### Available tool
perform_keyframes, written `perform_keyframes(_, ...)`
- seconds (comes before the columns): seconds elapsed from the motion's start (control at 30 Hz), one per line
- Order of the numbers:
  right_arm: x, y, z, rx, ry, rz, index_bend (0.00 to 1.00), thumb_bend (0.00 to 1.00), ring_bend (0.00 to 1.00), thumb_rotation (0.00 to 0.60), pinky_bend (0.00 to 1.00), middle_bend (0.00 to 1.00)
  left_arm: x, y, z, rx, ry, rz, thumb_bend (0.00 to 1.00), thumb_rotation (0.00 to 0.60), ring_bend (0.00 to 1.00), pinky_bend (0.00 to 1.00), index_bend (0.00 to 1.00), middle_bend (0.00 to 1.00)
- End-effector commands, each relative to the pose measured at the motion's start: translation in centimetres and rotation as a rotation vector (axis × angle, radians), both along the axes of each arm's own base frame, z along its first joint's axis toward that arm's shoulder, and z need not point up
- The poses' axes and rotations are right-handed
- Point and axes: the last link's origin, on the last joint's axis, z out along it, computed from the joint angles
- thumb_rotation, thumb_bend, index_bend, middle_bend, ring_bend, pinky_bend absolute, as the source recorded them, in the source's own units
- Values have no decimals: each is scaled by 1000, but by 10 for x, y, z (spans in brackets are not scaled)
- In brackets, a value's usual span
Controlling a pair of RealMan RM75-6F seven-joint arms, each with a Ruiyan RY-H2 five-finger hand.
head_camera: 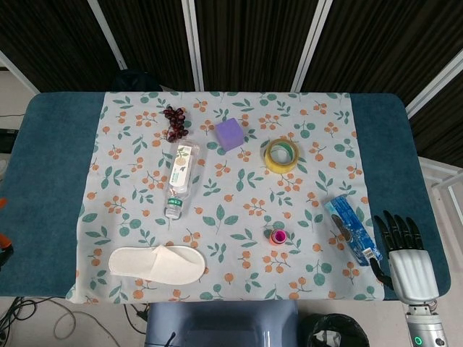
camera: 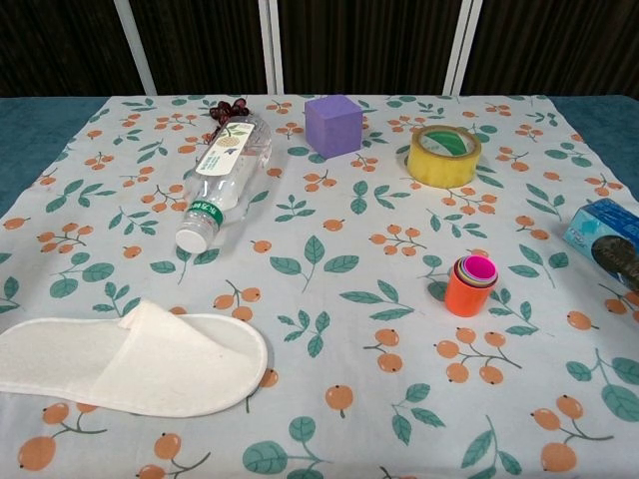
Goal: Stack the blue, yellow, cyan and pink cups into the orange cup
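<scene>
The orange cup stands upright on the flowered cloth right of centre, with smaller cups nested inside it; the pink one shows innermost at the top. From above the same stack appears as a small pink and orange ring. My right hand hovers off the table's front right corner, fingers spread, holding nothing, well clear of the stack. It is outside the chest view. My left hand appears only at the left edge of the head view.
A blue packet lies right of the stack. A yellow tape roll, a purple cube, grapes, a lying bottle and a white slipper are spread over the cloth.
</scene>
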Motion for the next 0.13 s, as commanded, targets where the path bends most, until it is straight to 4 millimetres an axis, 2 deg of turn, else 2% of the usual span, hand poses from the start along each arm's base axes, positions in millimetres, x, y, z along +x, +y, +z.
perform_keyframes(0.03, -1, 0, 0, 8, -4, -6, 0, 396, 0, 600, 36, 0, 0, 0, 0, -3, 1, -1, 814, 600, 18, 76, 164, 29)
perform_keyframes(0.13, -2, -2, -2, 15, -10, -13, 0, 396, 0, 600, 36, 0, 0, 0, 0, -1, 1, -2, 814, 600, 18, 76, 164, 29)
